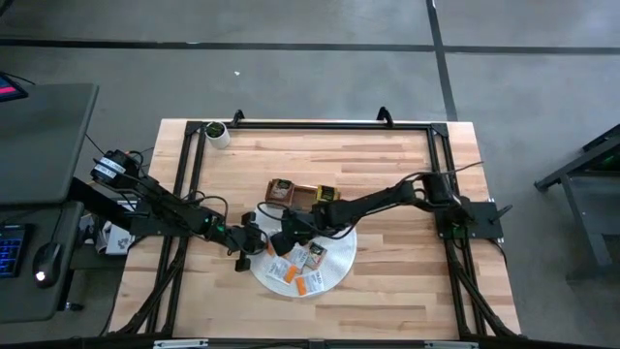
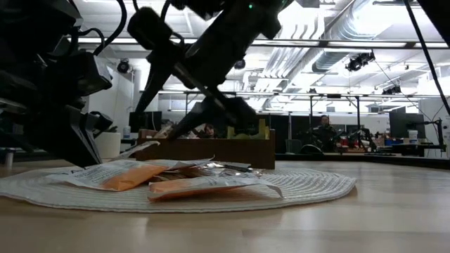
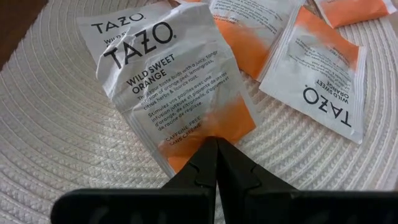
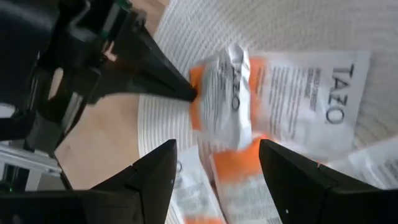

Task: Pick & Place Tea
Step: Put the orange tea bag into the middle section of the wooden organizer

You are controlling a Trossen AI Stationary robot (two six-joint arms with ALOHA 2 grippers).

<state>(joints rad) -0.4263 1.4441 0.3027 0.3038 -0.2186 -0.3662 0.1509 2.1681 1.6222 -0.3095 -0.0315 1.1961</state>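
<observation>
A: At the very tips of the left hand [image 3: 216, 142]: pinched tight on the orange corner of one tea packet [image 3: 168, 81]. Long axis straight out from those tips, white printed end farthest away.

B: Flat on the mat [image 3: 56, 143]?

A: Not quite. Crumpled, and apparently raised at the white end, over the round woven mat near its edge.

B: Next out?

A: Right hand [image 4: 217, 145], directly over the same packet. Partly open, holding nothing. One finger to each side of the raised fold, apart from it as far as can be told.

B: So which is nearer?

A: Both on the spot, but only the left with a grip. Probably a handover: closing the right would likely catch the fold across its short side, clear of the left's tips.

B: Farther on?

A: Other packets [image 3: 323, 81] loose on the mat, just beside and partly under one another. Past the mat, the wooden tray [image 1: 302, 194] on the surface, toward the far edge.
</observation>
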